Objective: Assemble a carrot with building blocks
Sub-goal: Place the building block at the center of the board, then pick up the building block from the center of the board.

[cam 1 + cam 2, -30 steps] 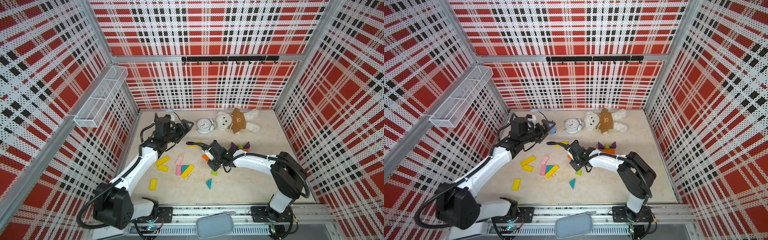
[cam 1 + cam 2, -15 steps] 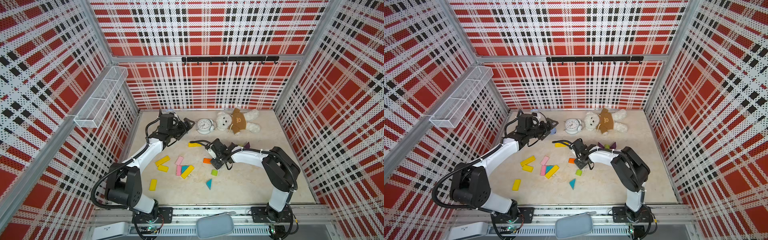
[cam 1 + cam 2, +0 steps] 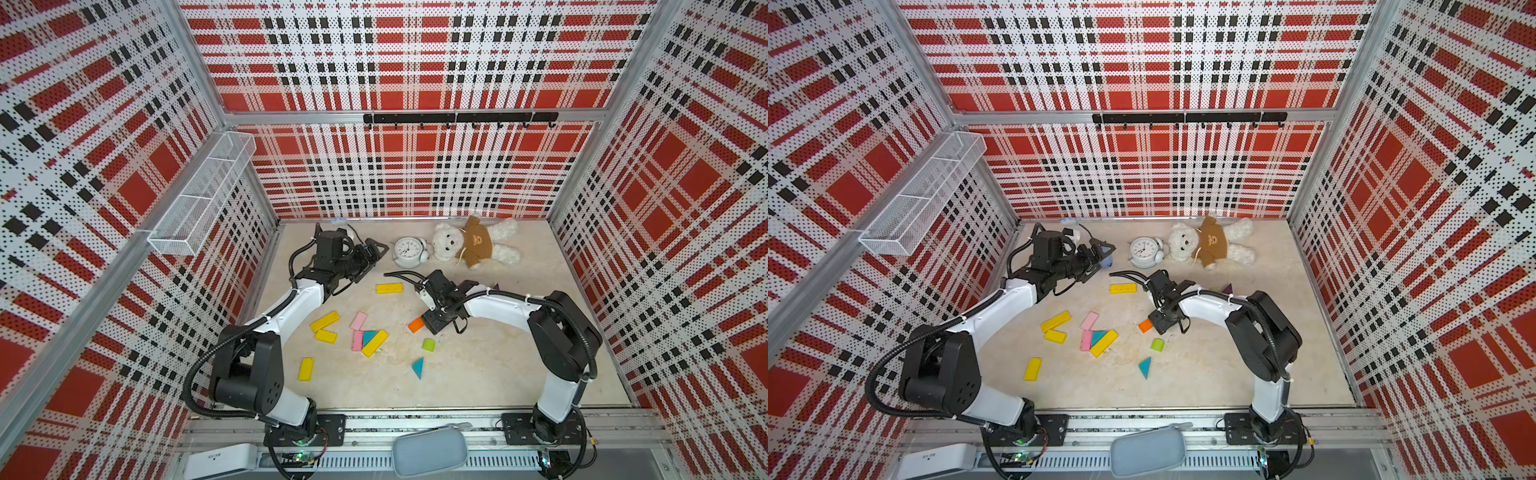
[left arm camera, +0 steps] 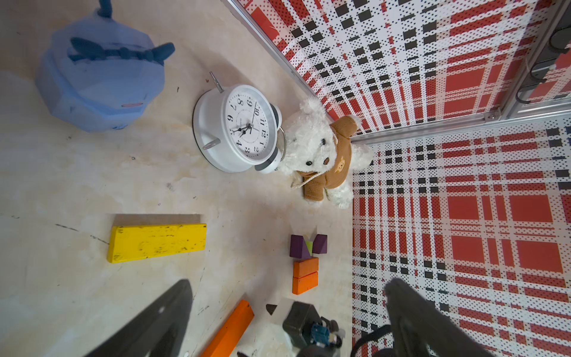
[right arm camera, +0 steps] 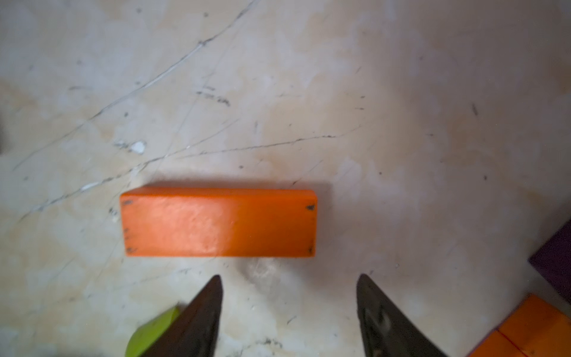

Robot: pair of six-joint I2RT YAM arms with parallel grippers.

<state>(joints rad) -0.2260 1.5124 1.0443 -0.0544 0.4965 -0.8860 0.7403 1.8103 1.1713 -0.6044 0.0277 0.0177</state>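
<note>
Left arm (image 3: 291, 309): stretched toward far-left corner of bench (image 3: 478, 374), wrist roughly level | left hand (image 4: 289, 282): jaws spread wide, nothing held | right arm (image 3: 503, 305): elbow bent, forearm reaching to bench middle, wrist pitched down | right hand (image 5: 289, 277): jaws parted, nothing between them.

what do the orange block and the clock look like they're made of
Orange block: probably wood under a slightly glossy orange paint, since the paint is chipped dark at the corners.
Clock: smooth, shiny white case, either painted metal or plastic; the look does not settle which.
</note>
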